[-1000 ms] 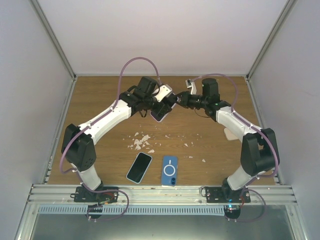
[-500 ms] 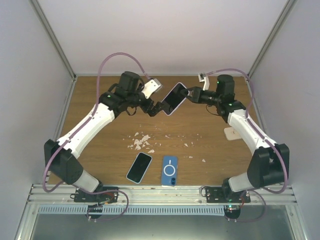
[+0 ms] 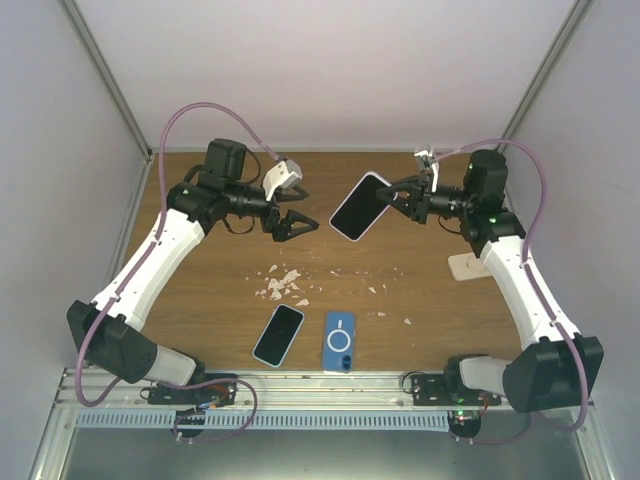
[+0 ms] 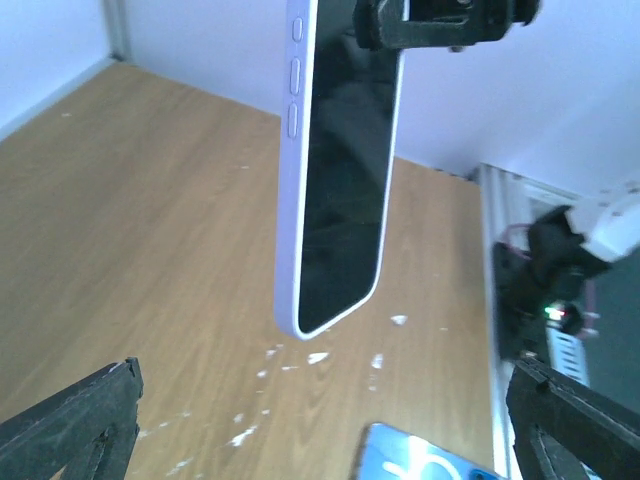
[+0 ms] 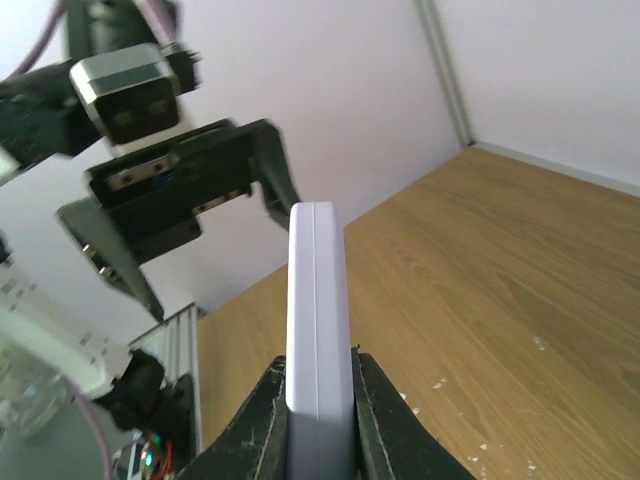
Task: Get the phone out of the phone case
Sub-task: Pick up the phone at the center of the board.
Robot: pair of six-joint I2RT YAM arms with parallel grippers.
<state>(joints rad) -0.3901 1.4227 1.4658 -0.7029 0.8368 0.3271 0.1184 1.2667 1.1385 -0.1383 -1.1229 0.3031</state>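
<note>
At the near edge of the brown wooden table (image 3: 200, 290) a dark-screened phone (image 3: 278, 335) with a pale rim lies flat, screen up. Just beside it, to its right, lies a blue phone with a white ring on its back (image 3: 340, 341). The two are close but not touching.

Further in, a scatter of small white scraps (image 3: 282, 283) lies near the middle of the table, with a few stray flecks off to the right. A small beige pad (image 3: 462, 267) lies on the wood by the right arm (what it is cannot be told).

Beyond that, both arms reach in over the far half of the table. The left gripper (image 3: 300, 225) stands wide open and holds nothing; in its wrist view its black fingers (image 4: 75, 420) show only at the bottom corners, with the phone hanging apart from them. The right gripper (image 3: 390, 196) is clamped on one end of the dark-screened phone in a pale lilac case (image 3: 358, 208). Its fingers (image 5: 262, 420) pinch the front and back faces.

The phone (image 4: 340, 170) is held up in the air, clear of the table, between the two grippers and nearer the right one. It sits fully in the case, whose lilac rim with three side buttons wraps the screen.
</note>
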